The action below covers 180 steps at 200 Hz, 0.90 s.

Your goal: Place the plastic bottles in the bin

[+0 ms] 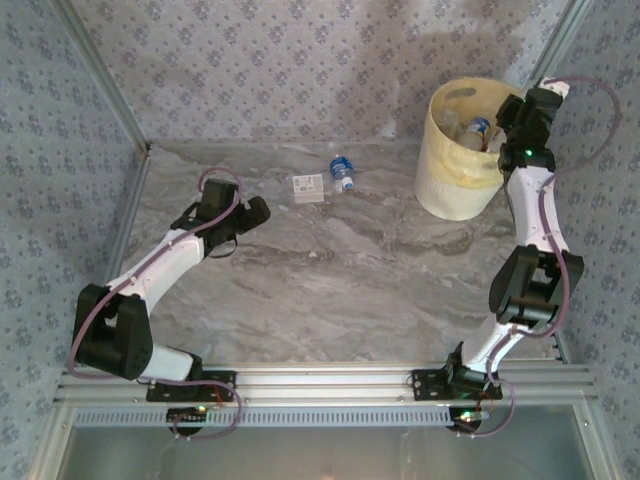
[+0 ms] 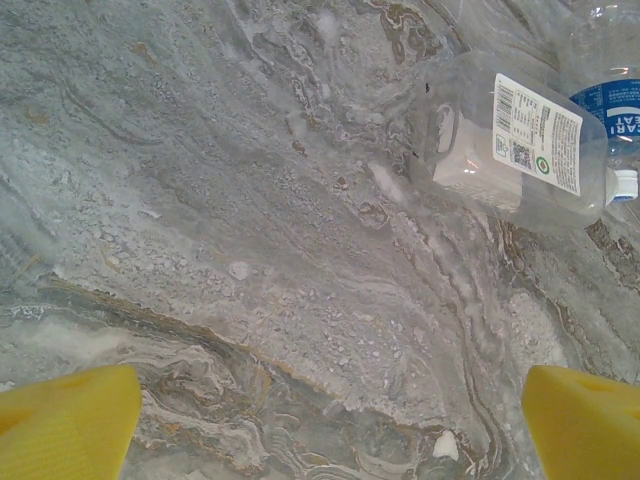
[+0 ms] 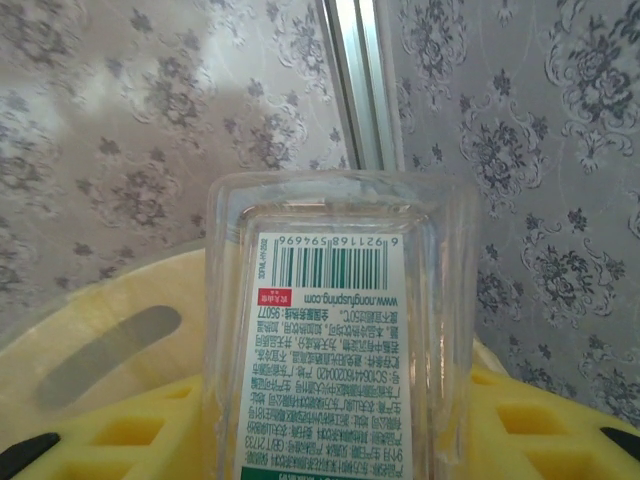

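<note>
Your top view covers the whole table (image 1: pixel 330 280); left wrist hugs it, sharing the white-labelled bottle (image 2: pixel 520 140); right wrist faces the far wall (image 3: pixel 120 120).

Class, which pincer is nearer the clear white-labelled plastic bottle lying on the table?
Left. The open left pincer sits just near-left of the clear white-labelled bottle; the right pincer is far to its right, over the round cream bin, gripping another clear bottle.

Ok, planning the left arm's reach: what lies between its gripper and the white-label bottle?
Just bare table lies between the left gripper and the white-label bottle, seen in the left wrist view.
</note>
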### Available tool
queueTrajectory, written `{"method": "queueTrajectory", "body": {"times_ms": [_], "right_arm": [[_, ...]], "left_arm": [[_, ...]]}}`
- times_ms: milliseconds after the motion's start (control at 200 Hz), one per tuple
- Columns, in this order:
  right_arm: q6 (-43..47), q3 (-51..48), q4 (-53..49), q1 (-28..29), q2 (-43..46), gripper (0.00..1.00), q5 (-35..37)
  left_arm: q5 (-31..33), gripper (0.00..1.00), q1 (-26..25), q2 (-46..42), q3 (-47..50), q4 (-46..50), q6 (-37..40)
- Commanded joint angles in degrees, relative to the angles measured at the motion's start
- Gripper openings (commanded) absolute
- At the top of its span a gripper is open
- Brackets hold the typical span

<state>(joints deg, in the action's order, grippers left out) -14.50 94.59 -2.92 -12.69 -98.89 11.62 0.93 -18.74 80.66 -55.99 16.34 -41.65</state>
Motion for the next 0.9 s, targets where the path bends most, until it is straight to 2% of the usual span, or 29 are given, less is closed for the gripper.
{"method": "queueTrajectory", "body": {"times_ms": [0, 60, 190, 430, 680, 809, 894], "right_arm": [[0.97, 3.61, -2.11, -0.39, -0.51, 0.48, 5.0], [0.79, 4.14, -4.94, -0.36, -0.77, 0.54, 6.25], [2.29, 6.71, -11.84, -0.28, -1.3, 0.82, 6.33], [3.56, 7.21, -14.2, 0.35, 2.4, 1.0, 5.19], [4.69, 2.57, -13.67, 4.28, 9.36, 1.0, 4.06], [3.96, -5.61, -8.61, 6.7, 15.94, 1.0, -3.4], [-0.14, -10.42, -6.07, 7.48, 19.78, 1.0, -9.05]], "left_arm": [[1.28, 0.98, 0.3, -1.56, 0.34, -0.02, -0.36], [1.35, 0.98, 0.33, -1.56, 0.26, 0.17, -0.23], [1.36, 0.98, 0.34, -0.99, -0.22, 0.54, 0.11], [-0.16, 0.98, 0.32, 1.58, -1.64, -0.02, -0.15], [-2.81, 0.98, 0.29, 4.15, -3.3, -0.34, -1.06], [-4.26, 0.98, 0.29, 5.68, -4.71, -0.3, -1.02], [-4.92, 0.98, 0.29, 6.88, -5.89, -0.62, 0.38]]}}
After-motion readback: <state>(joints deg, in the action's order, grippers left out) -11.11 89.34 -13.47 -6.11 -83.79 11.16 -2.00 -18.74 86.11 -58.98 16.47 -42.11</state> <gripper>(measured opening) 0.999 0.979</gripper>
